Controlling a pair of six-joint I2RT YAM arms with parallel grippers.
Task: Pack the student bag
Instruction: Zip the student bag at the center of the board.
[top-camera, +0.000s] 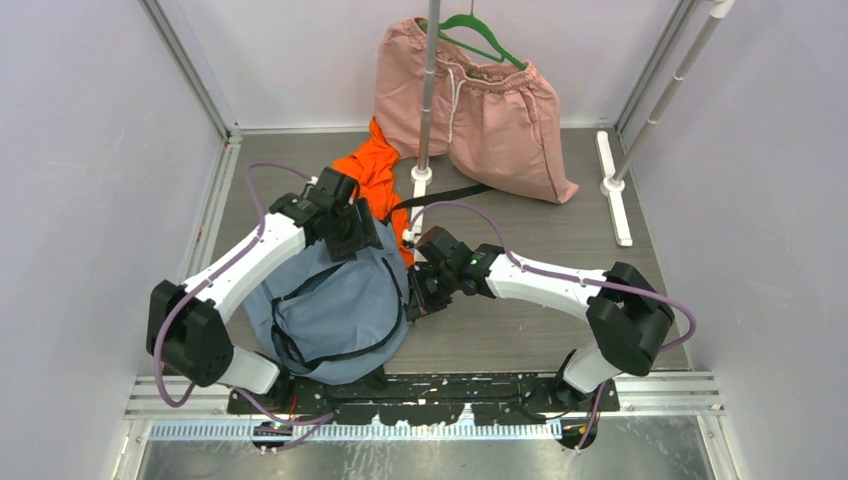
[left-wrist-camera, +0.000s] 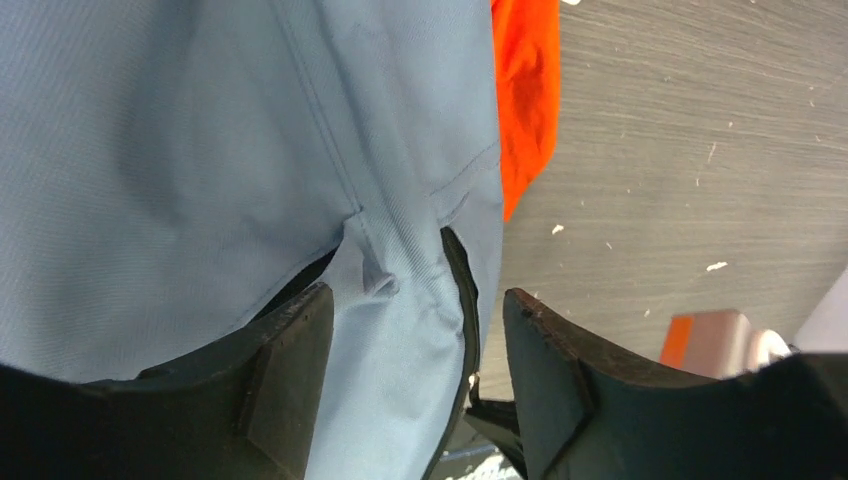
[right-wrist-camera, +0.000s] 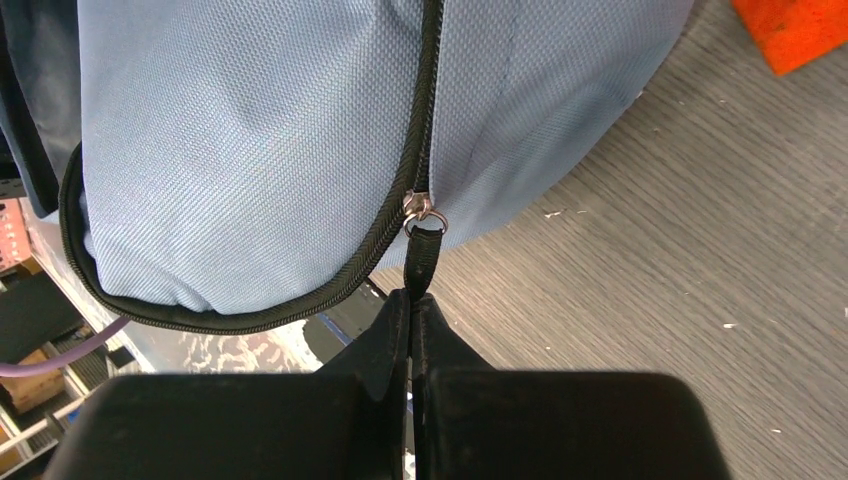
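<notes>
Student bag (top-camera: 335, 310) lies on the grey table (top-camera: 540, 215) near its front edge, just ahead of the left arm's base. Orange cloth (top-camera: 372, 175) touches its far side.

Right gripper (right-wrist-camera: 410, 305): jaws clenched on the black zipper pull (right-wrist-camera: 420, 255), which hangs from a silver slider on the black zipper.

Left gripper (left-wrist-camera: 415, 320): over the bag's far end, jaws spread, a fold of grey-blue fabric between them.

Pink shorts (top-camera: 490, 110) on a green hanger (top-camera: 480, 35) at the back.

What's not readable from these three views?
Backpack contents: all views, own fabric covers them.
Orange cloth's near end: top view, left arm and backpack cover it.
Zipper's far end: right wrist view, top edge cuts it.
Pull tab's tip: right wrist view, inside shut right pincer.
</notes>
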